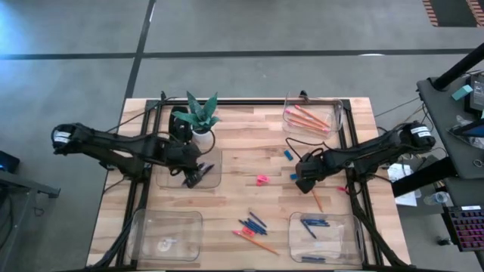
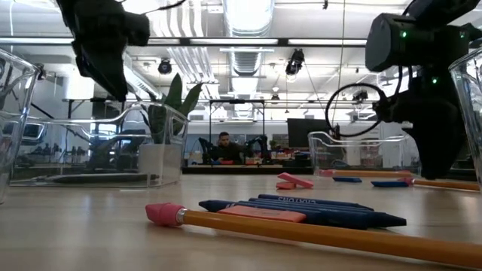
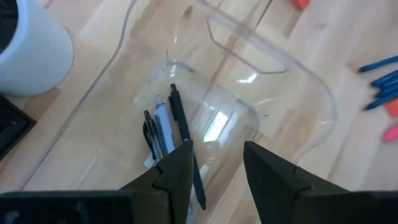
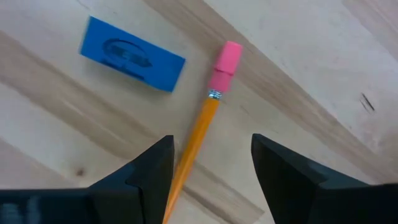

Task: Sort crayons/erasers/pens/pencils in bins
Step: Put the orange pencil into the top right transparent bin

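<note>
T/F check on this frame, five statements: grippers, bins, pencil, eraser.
1. The right gripper is open above a pencil lying on the table. True.
2. A blue eraser lies beside that pencil's pink tip. True.
3. The left gripper holds a crayon. False: it is open and holds nothing.
4. The bin below the left gripper holds pens. True.
5. The far right bin holds blue crayons. False: orange pencils.

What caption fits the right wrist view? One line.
Open right gripper hovers above an orange pencil beside a blue eraser.
</note>
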